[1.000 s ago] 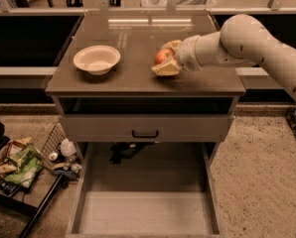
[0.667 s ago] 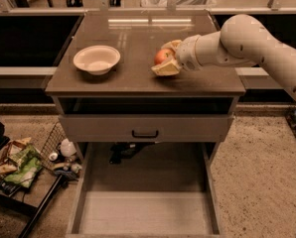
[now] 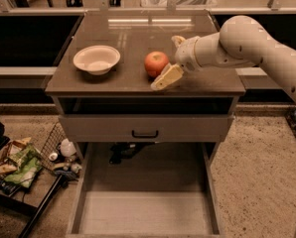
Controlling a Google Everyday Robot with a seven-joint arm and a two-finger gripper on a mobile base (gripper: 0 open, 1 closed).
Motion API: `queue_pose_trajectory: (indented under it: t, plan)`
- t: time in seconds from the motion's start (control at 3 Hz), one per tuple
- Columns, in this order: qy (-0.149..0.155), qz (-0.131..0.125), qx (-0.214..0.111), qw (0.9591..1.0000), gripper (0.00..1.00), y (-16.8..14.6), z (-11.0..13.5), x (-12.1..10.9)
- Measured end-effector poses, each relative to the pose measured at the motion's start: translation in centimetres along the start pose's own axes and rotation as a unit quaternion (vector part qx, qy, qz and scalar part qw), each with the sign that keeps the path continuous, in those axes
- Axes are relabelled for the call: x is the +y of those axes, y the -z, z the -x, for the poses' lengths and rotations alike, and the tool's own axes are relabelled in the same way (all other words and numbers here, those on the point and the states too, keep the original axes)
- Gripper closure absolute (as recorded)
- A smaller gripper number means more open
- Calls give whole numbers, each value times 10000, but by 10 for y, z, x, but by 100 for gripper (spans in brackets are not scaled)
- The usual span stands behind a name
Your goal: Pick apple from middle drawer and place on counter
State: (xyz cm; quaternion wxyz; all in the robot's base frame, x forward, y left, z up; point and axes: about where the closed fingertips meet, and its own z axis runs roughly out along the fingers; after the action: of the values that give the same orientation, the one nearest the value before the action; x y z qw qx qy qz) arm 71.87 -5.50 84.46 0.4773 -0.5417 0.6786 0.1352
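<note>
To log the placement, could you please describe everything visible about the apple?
The apple is small, round, red with yellow-orange patches, smooth-skinned and whole. It sits on the counter, right of the white bowl and apart from it. The open gripper flanks its right side; whether a finger touches it is unclear.

apple (image 3: 156, 63) is sitting on the counter (image 3: 138, 31), off to the right of the white bowl (image 3: 97, 59) with a gap between them. the claw (image 3: 167, 62) is right up against the apple's right side, fingers spread wide, can't tell if they touch it. middle drawer (image 3: 143, 209) is pulled out down below, under a shut drawer front (image 3: 88, 129) with a black handle.
</note>
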Motion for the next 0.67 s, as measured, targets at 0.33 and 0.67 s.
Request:
queue_pose_trajectory:
  t: [0.33, 0.67]
  plan:
    - [0, 0, 0, 10000, 0, 0, 0, 0]
    - [-296, -97, -355, 9989, 0, 18, 12, -11]
